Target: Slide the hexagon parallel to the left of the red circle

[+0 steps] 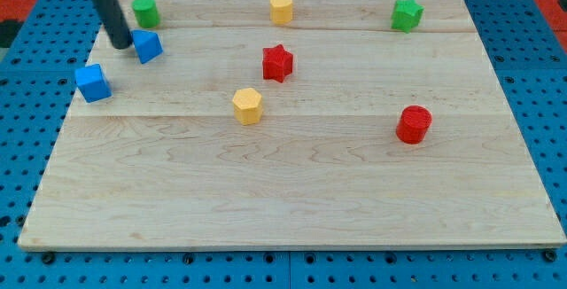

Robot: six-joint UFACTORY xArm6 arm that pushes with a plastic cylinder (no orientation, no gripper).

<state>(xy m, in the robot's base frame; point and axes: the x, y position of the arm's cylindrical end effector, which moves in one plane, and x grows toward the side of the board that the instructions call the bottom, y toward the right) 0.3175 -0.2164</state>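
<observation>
The yellow hexagon (248, 105) lies left of the board's middle. The red circle (414, 124) stands far to its right, slightly lower in the view. My tip (119, 43) is near the board's top left corner, just left of a blue block (148, 46) and close to touching it. It is far up and left of the yellow hexagon.
A second blue block (92, 82) sits at the left edge. A green cylinder (145, 11) is at the top left, a yellow block (281, 8) at top centre, a green star (407, 14) at top right, a red star (277, 62) above the hexagon.
</observation>
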